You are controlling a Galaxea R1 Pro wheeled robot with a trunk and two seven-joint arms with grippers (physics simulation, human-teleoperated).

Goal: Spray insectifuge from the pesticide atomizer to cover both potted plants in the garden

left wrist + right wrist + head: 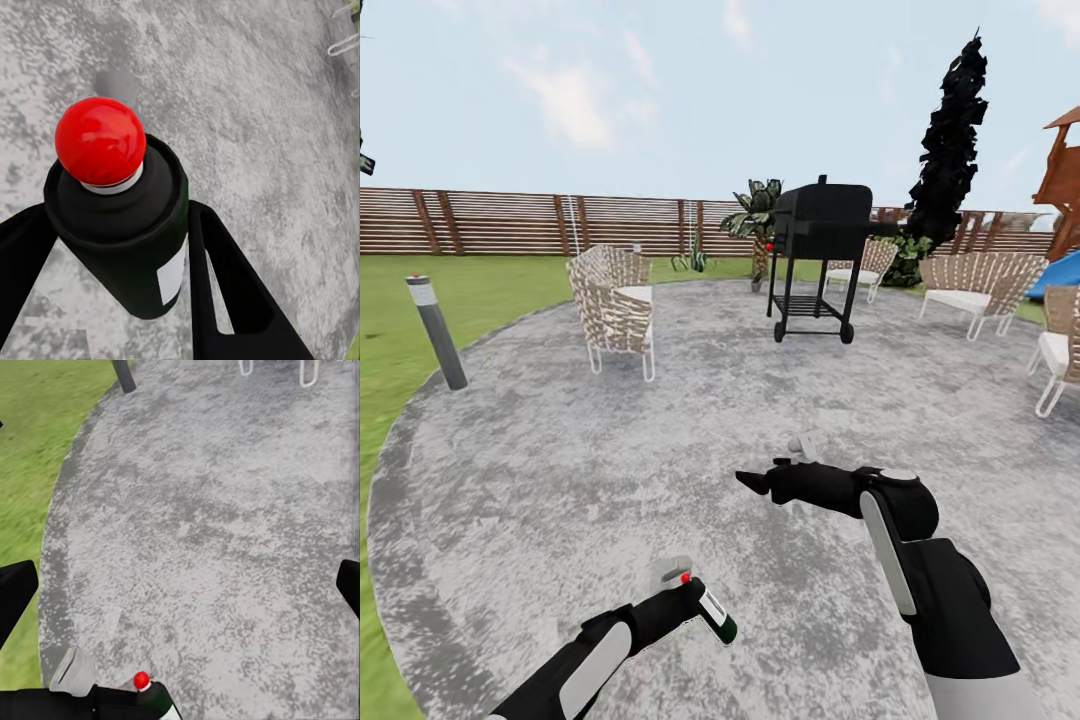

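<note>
Paving (pixel 610 470) of mottled grey stone spread in a wide round patch beneath both arms, bordered on the left by lawn (pixel 400 320) and backed by a brown slat fence (pixel 510 222). The left gripper (pixel 695 600) was clamped on the pesticide atomizer (pixel 716 613), a dark green bottle with a white label band; in the left wrist view the bottle (pixel 127 232) sat between the two black fingers (pixel 232 292), its red cap (pixel 100 141) uppermost, held above the stone. From the right wrist camera the same bottle (pixel 154 697) showed low over the paving, red tip visible. The right gripper (pixel 752 482) hung over the paving with nothing in it, its fingertips (pixel 15 592) spread wide apart at the picture's edges. Farther back stood a black grill (pixel 820 250) on wheels, with woven chairs (pixel 615 305) to its left and more chairs (pixel 975 285) to its right. A grey bollard light (pixel 435 330) rose at the lawn's edge, and a tall dark tree (pixel 950 140) stood by the fence.
</note>
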